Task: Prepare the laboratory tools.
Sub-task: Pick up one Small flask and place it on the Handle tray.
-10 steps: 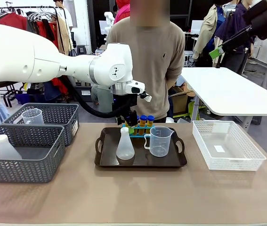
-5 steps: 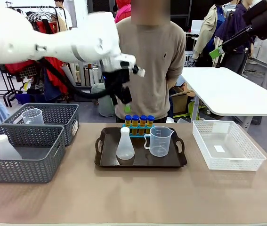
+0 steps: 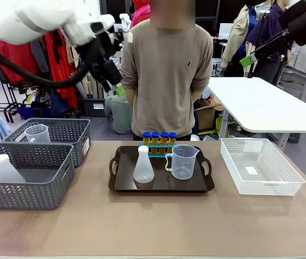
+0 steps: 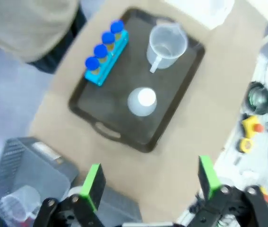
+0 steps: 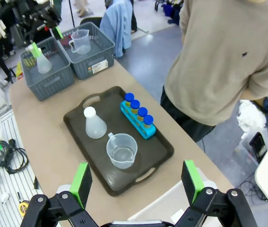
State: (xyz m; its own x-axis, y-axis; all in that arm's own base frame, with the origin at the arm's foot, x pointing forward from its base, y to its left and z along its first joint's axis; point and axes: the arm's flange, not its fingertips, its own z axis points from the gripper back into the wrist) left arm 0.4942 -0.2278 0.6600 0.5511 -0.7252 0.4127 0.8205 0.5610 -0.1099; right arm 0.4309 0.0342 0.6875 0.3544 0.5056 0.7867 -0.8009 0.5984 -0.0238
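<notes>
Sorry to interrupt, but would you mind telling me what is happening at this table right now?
Nothing is being held just now. The left end effector is open and raised well above the table, and the right end effector is open and high up too. On the dark tray stand a conical flask, a handled measuring beaker and a blue rack of four blue-capped tubes. A person stands behind the table, touching nothing.
</notes>
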